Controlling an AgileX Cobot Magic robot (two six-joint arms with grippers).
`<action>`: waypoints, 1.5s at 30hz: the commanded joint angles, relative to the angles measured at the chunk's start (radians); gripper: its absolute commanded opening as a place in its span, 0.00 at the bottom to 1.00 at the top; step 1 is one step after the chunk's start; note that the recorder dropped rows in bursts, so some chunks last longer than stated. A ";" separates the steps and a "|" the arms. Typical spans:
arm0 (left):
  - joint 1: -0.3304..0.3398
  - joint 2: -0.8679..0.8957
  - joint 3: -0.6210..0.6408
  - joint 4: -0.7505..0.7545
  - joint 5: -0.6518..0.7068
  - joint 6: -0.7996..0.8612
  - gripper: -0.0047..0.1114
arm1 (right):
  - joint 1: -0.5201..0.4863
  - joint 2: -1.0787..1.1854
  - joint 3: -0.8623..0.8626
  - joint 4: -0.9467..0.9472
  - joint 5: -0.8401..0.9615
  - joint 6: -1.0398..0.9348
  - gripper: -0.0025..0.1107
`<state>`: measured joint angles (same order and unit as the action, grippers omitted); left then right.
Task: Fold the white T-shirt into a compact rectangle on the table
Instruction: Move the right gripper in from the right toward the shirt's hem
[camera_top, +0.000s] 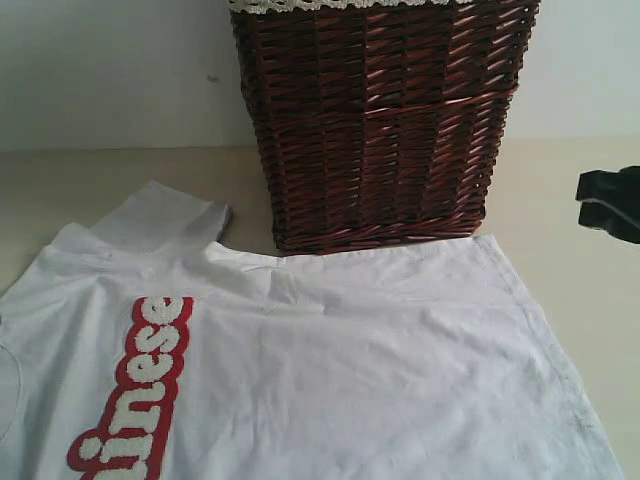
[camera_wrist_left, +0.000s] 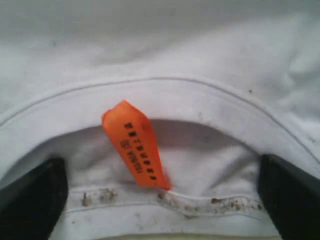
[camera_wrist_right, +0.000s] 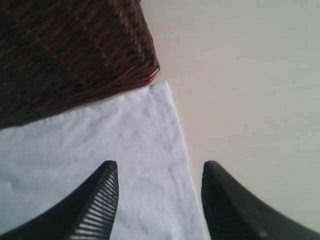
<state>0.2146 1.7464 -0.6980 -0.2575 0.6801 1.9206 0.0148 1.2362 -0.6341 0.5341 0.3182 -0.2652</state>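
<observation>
Exterior view: the T-shirt lies spread face-up on the table, unfolded, its far edge against the foot of the basket. One sleeve lies out flat at the far left. The lettering is fluffy white pile with a thick red outline. The cloth is soft cotton with shallow creases, the table is smooth pale beige, and the basket is stiff dark wicker. The right gripper hangs above bare table at the right edge; the left gripper is out of this view. Left wrist view: the left gripper sits low over the curved, ribbed collar. Its fingers are spread to full width either side and hold nothing. A glossy orange tag stands between them, and brown specks dot the inner seam. Right wrist view: dark, ridged fingers stand well apart with nothing between them, above the shirt's hem corner beside the basket's base. Judgement: no fold is made yet and the step in hand is the first grasp. The next move calls for each gripper to lower and pinch its edge cleanly, collar and hem, and the right one must keep off the basket.
</observation>
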 joint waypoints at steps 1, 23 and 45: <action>0.002 0.033 0.011 0.008 -0.006 -0.007 0.94 | -0.003 0.057 -0.105 0.019 0.315 -0.344 0.47; 0.002 0.033 0.011 0.008 -0.004 -0.007 0.94 | -0.209 0.244 -0.211 0.171 0.856 -1.426 0.47; 0.002 0.033 0.011 0.008 -0.004 -0.007 0.94 | -0.209 0.245 -0.211 0.178 0.864 -1.660 0.16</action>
<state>0.2146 1.7464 -0.6980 -0.2575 0.6801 1.9206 -0.1878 1.4776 -0.8390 0.7406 1.1967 -1.7841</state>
